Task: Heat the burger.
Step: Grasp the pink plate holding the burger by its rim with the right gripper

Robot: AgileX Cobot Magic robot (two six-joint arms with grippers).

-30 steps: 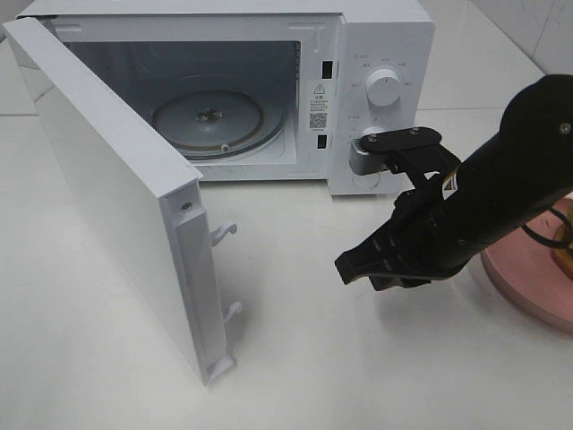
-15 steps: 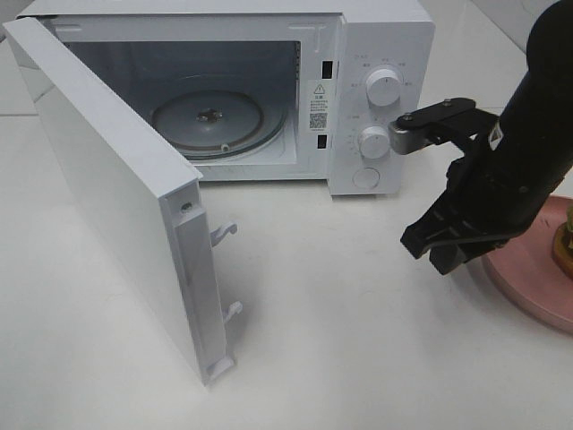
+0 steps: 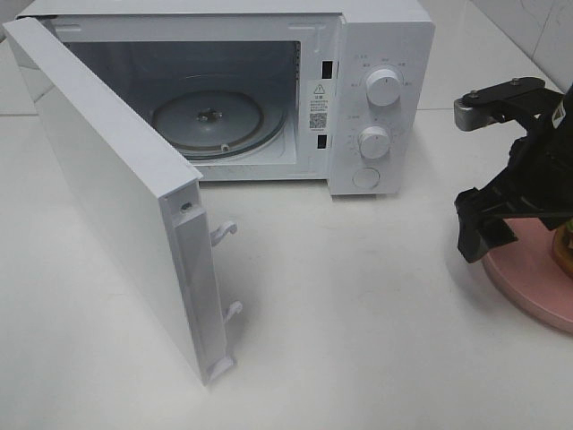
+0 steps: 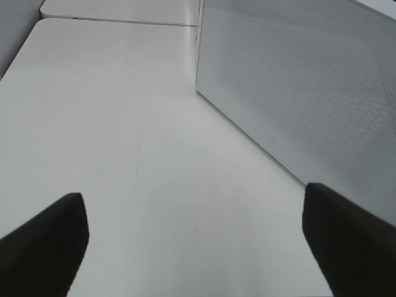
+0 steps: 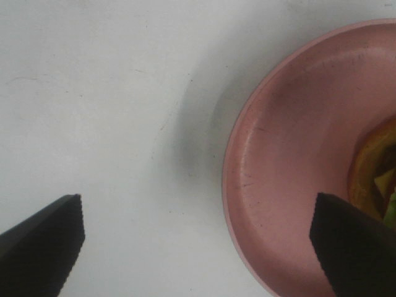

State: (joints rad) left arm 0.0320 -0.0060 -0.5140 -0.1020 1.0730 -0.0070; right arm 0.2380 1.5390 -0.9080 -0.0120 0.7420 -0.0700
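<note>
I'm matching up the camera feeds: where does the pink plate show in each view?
Exterior high: plate at the right edge, low, partly cut off.
Left wrist: not in it; only table and microwave.
Right wrist: plate fills the right side.
Shared landmark: the burger on the plate, a sliver at the picture's edge in the exterior view and again in the right wrist view.

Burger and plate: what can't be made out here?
- burger: only a sliver shows, cut by the frame edge in the right wrist and exterior high views.
- pink plate: far part lies beyond both views' edges.
- microwave dial labels: too small to read, exterior high.
- left gripper: outside the exterior high view.
</note>
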